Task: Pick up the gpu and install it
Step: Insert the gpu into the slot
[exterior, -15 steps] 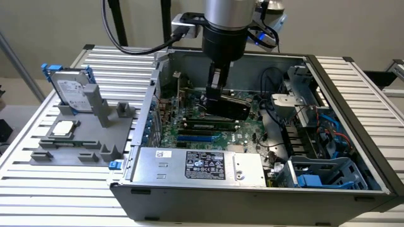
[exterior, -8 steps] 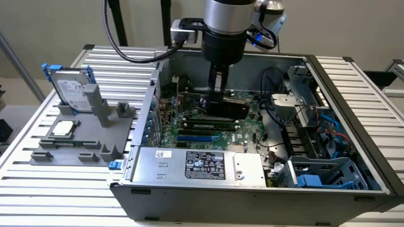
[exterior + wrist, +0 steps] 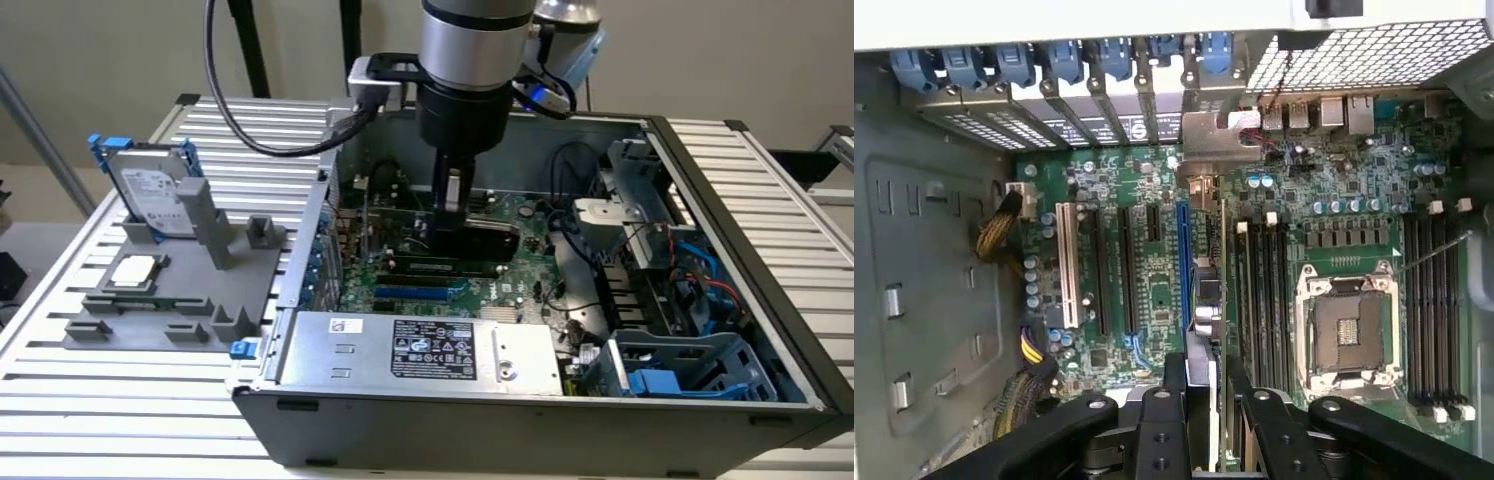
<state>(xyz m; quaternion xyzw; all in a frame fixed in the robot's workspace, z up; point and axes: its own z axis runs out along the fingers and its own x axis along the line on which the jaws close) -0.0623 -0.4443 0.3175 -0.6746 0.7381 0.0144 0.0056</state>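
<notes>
As far as I could see, gpu (image 3: 483, 240): was down inside the case (image 3: 534, 420), standing on edge over the board (image 3: 1144, 300), bracket end toward the case's rear wall.
gripper (image 3: 1206, 405): jaws were nearly closed, pinching the gpu by its top edge, one finger on each face, nothing else in them.
slot: in the wrist view the card ran edge-on just beside the blue slot (image 3: 1182, 270), on the side toward the cpu socket (image 3: 1349, 335). Couldn't tell if its bottom edge was touching a slot or hovering.
weight: my guess, light, so a small pinch was plenty.
stiffness: thin stiff board, but it'd likely crack if twisted, and the parts on its faces looked fragile.
where to grip: bare top edge near the middle seemed right, well off the connector edge and bracket, so it hung level.
slip: smooth dark face, probably slippery if tilted.
leftovers: drive (image 3: 154, 190) and cpu chip (image 3: 136, 270) sat on the grey holder (image 3: 174, 300) outside the case, at the exterior view's left.
</notes>
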